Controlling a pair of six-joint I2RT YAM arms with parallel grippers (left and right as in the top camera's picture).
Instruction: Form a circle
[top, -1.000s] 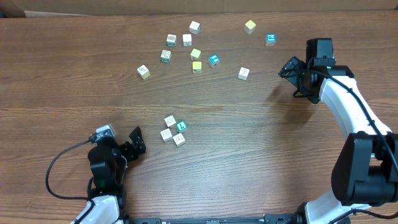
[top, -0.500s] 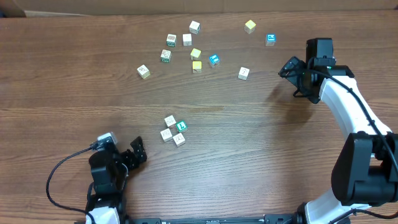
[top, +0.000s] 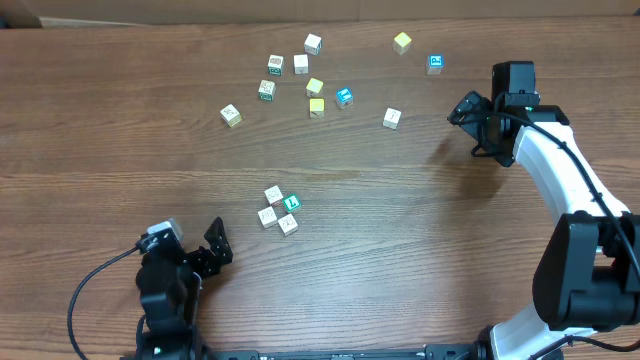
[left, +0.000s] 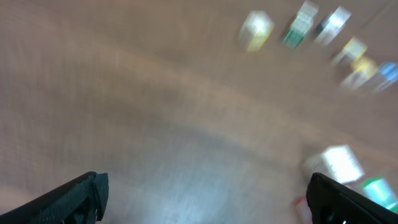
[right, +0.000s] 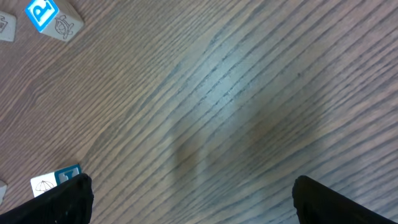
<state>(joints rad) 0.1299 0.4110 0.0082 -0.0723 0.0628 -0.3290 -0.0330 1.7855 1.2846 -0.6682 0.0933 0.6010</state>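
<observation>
Circle (top: 280, 209) (four cubes) untouched; left gripper (top: 218, 243), right gripper (top: 466, 122) seemingly open.

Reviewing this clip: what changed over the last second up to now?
The left pincer drew back from the small ring of cubes toward the robot's side, open and empty. Nothing was taken hold of or let go. The right pincer, the ring and the loose cubes farther back stayed where they were.
</observation>
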